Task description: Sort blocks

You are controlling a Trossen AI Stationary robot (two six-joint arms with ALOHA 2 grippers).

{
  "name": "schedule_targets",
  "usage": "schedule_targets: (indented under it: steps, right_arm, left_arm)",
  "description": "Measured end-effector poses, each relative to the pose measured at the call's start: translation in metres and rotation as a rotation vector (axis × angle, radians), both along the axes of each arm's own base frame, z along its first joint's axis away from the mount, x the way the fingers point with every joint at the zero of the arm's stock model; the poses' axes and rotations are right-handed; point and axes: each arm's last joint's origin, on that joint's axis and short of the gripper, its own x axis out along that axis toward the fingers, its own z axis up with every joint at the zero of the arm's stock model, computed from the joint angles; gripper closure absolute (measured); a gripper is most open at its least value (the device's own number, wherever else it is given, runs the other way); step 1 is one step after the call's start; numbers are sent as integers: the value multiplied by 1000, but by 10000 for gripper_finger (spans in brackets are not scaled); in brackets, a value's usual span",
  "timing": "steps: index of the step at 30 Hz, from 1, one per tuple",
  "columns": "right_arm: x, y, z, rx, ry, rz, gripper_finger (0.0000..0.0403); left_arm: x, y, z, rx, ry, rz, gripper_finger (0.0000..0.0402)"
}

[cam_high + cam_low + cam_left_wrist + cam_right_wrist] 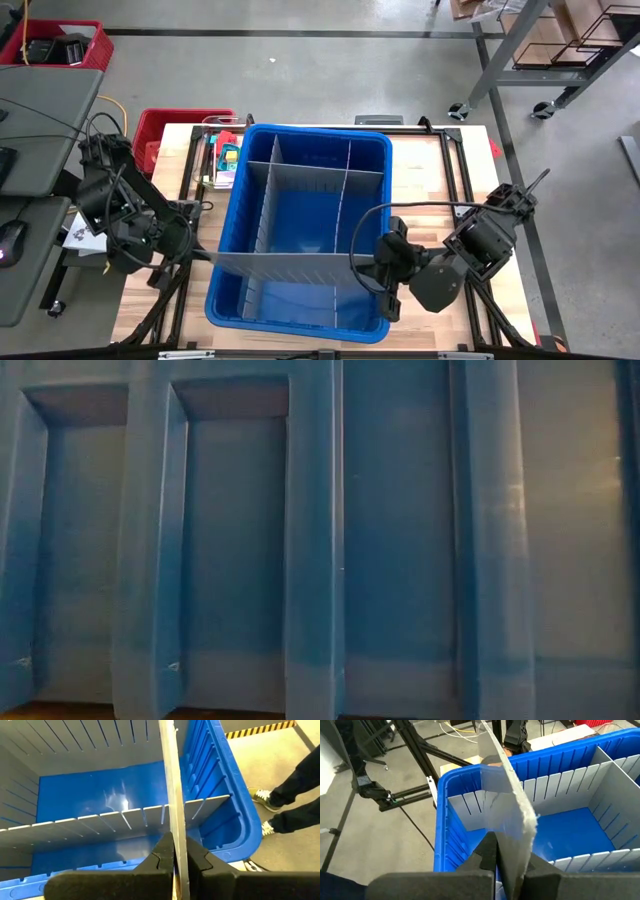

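A long thin grey divider panel [290,265] stands on edge across the near part of the large blue bin [225,300], from left to right. My left gripper [195,255] is shut on its left end, outside the bin's left wall. My right gripper [382,265] is shut on its right end, over the bin's right wall. Other grey dividers [300,180] stand inside the bin. Tiny mixed-colour blocks [228,155] lie in a small clear tray at the bin's far left corner. My left gripper pinches the panel's left end [176,845] between its two fingers [161,857], one on each flat face. The fingers come down at a slant from the table's left, along the panel. The panel stands on edge; whether its lower edge rests on the bin I cannot tell. My right gripper pinches the panel's right end [512,845] between its two fingers [487,852], one on each flat face. The fingers come from the table's right, along the panel. The panel's end rises above the bin's rim [470,770].
The bin's wall [320,540] fills the low view. A red basket [165,130] stands at the table's far left. A person's legs and shoes [285,795] show on the floor beyond the bin. Desks and a second red crate [60,45] lie left of the table.
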Motion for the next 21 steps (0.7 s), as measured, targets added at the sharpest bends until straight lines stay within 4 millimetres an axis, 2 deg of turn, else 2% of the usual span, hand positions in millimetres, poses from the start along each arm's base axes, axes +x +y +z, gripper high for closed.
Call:
schedule_targets:
  steps: [13,21]
  right_arm:
    - [15,13,-18,10,55,30,403]
    - [11,17,-20,16,76,31,403]
  left_arm:
    - [-6,8,6,5,19,-12,401]
    - [-9,15,16,32,-34,31,401]
